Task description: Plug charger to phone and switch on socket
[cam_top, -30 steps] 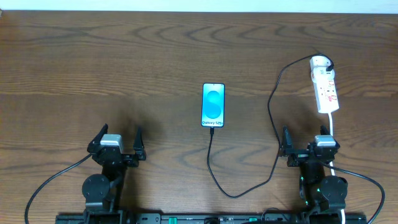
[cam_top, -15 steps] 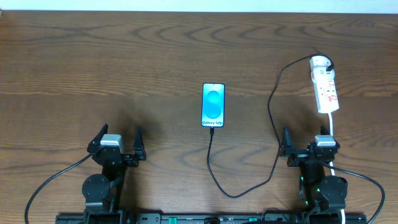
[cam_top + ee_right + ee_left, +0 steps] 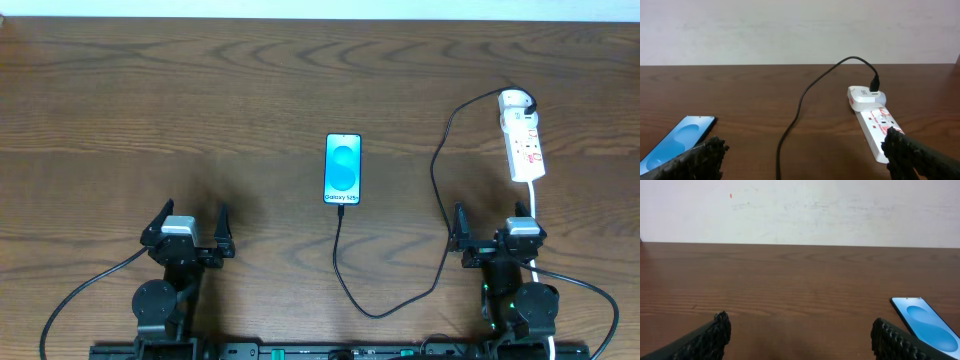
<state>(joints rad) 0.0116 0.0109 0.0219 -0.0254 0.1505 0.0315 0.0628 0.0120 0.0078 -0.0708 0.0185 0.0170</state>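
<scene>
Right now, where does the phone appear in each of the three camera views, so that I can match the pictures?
Overhead: the phone lies flat at the centre of the picture, screen up.
Left wrist: it is in the bottom right corner, partly cut off.
Right wrist: it is in the bottom left corner.
Shared landmark: the far edge of the table against the white wall.

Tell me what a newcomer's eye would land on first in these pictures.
The phone, its cyan screen lit, lies in the middle of the dark table and stands out most. The black charger loops from the phone's near edge round to the white socket at the far right. The left gripper and the right gripper sit open and empty at the near edge.
</scene>
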